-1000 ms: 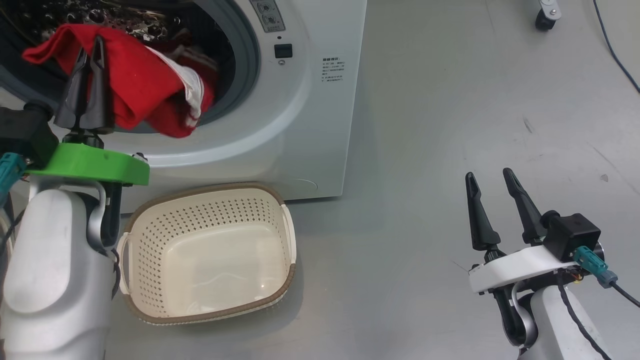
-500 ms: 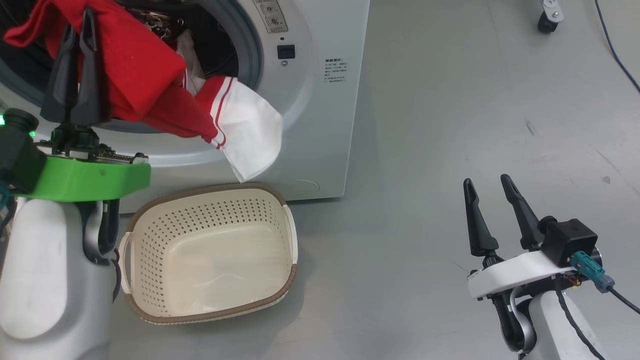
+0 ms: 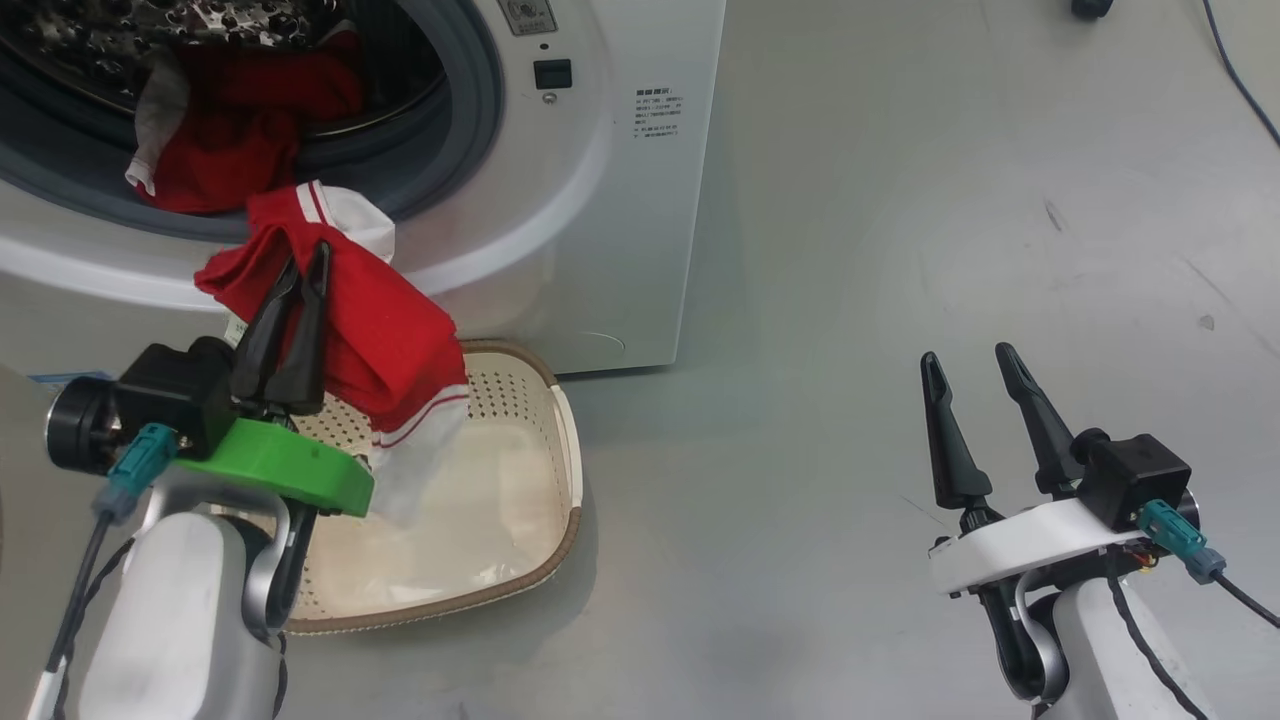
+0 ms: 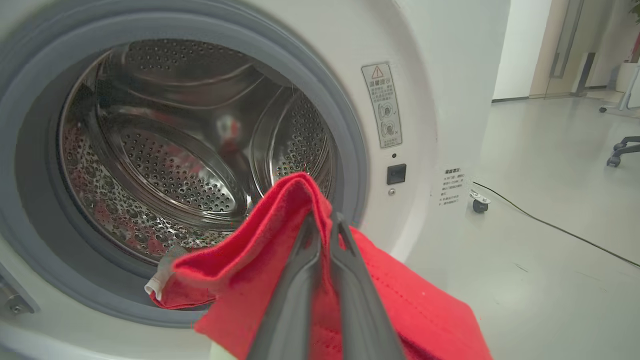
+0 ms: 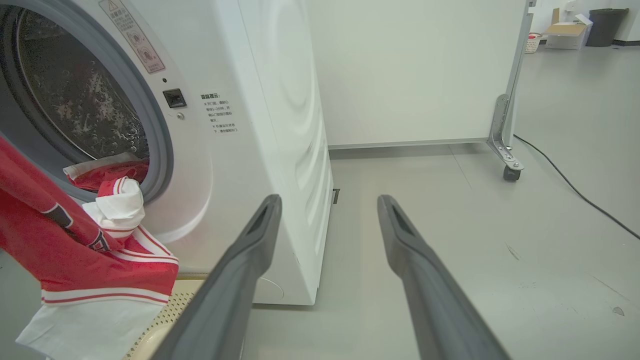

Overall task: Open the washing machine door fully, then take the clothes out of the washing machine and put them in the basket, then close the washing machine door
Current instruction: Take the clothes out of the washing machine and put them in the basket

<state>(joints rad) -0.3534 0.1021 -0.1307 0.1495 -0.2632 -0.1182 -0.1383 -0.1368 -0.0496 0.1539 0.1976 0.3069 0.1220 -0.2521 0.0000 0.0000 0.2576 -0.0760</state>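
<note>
While the left gripper pinches a red garment shut between its fingers above the basket, the drop needs care.
Its white hem hangs inside the rim, so I'd lower toward the basket's middle before letting go, lest it drape over the edge. More clothes wait at the washing machine drum mouth. The right gripper idles spread wide, well apart.

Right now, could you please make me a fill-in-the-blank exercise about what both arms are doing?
The left gripper has its fingers ____ on a garment above the basket.
The right gripper has its fingers ____, holding nothing.
That garment is mostly ____, with white trim.
Missing words: shut; open; red.
</note>
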